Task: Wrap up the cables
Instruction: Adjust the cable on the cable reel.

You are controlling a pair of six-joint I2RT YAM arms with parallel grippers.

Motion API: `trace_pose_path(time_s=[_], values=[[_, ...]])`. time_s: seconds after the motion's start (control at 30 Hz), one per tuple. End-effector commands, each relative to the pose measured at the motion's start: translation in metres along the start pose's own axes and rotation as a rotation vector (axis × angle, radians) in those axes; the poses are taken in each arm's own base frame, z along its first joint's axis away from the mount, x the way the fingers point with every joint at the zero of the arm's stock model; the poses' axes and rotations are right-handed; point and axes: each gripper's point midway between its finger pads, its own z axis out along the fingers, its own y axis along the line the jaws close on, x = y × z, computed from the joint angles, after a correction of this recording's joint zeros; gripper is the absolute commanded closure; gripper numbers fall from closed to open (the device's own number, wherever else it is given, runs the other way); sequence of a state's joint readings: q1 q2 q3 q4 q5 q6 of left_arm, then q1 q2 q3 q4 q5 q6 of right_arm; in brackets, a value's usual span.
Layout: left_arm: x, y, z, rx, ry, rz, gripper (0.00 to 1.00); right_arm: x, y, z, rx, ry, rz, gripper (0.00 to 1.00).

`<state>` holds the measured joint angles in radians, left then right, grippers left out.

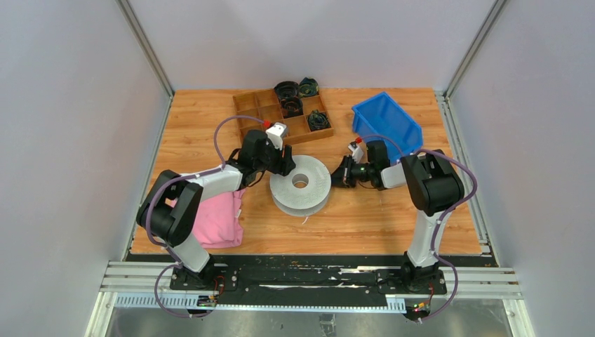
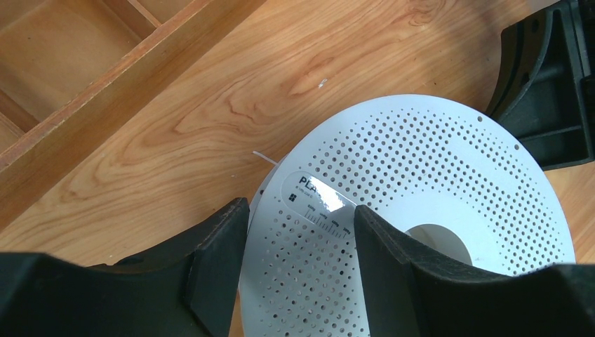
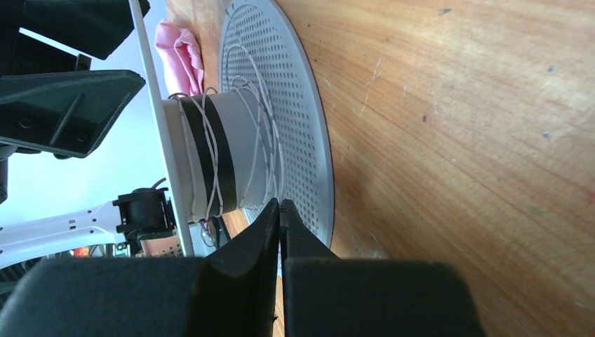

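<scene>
white, hair-thin cables (image 3: 261, 133) lie in loose, uneven loops round the hub of the perforated spool (image 1: 300, 184), between its two flanges; a black band (image 3: 209, 154) rings the same hub; the spool lies flat in the middle of the wooden table (image 1: 365, 225); from my seat the left gripper (image 2: 302, 217) stands at the spool's far-left rim with its jaws apart, one finger outside the top flange's edge and the other over the dotted face, nothing held between them; the right gripper (image 3: 281, 207) sits low at the spool's right side, pointing into the gap between the flanges, fingertips pressed together; i cannot tell whether a strand is caught between them; a pink cloth (image 1: 217, 221) lies under the left arm; a blue bin (image 1: 386, 123) and a wooden tray (image 1: 256, 112) with dark coils (image 1: 291, 107) sit at the back
</scene>
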<state>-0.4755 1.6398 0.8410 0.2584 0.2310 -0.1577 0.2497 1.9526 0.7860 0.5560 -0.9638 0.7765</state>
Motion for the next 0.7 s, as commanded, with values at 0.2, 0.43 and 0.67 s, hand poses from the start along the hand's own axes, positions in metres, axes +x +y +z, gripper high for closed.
trace_pose_path(time_s=[0.2, 0.43, 0.67], values=[[0.033, 0.001, 0.001, -0.016, 0.094, -0.001, 0.4, 0.007, -0.009, -0.001, 0.05, -0.002, -0.044, 0.99], [0.034, 0.001, 0.001, -0.014, 0.095, -0.001, 0.4, 0.007, 0.0, -0.001, 0.056, -0.005, -0.09, 0.99], [0.033, 0.001, 0.001, -0.013, 0.095, -0.003, 0.4, 0.008, 0.007, -0.001, 0.07, 0.0, -0.128, 0.99]])
